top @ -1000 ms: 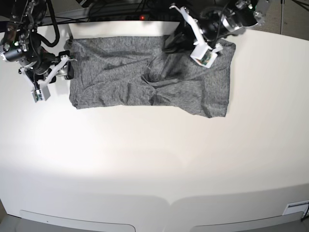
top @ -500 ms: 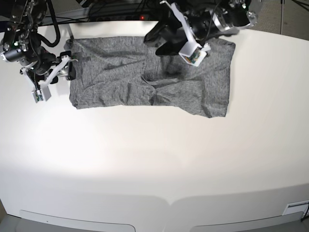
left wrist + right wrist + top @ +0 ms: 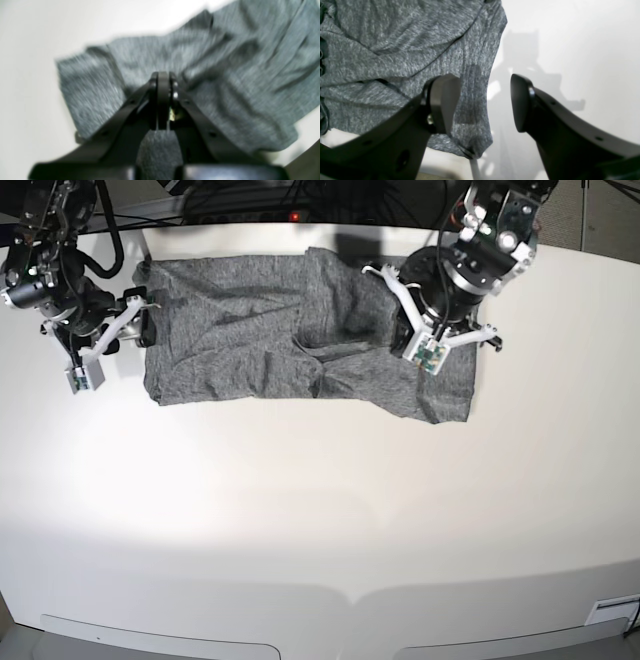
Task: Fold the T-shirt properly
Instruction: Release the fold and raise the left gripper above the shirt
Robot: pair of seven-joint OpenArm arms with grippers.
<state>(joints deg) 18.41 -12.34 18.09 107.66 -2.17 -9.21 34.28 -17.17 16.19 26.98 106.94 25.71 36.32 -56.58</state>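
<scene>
The T-shirt [image 3: 300,345] is grey and soft. It lies spread out and wrinkly on the white worktop [image 3: 320,510], near the far edge. It has many folds and bumps in the middle.

The left end effector [image 3: 162,100] is over the right part of the shirt in the base view. Its two black jaws are pressed tight together. In the left wrist view, no cloth can be seen between the tips, and the shirt lies blurry below them. So the left end effector is closed, and it does not look like it holds anything.

The right end effector [image 3: 485,102] is at the other end of the shirt, by its edge. Its jaws stand wide apart. One jaw is over the grey cloth and the other jaw is over the bare white worktop. The edge of the shirt runs between them. Nothing is held in it.

In the base view, the right arm [image 3: 60,290] sits at the far left side, just beside the shirt's end.
</scene>
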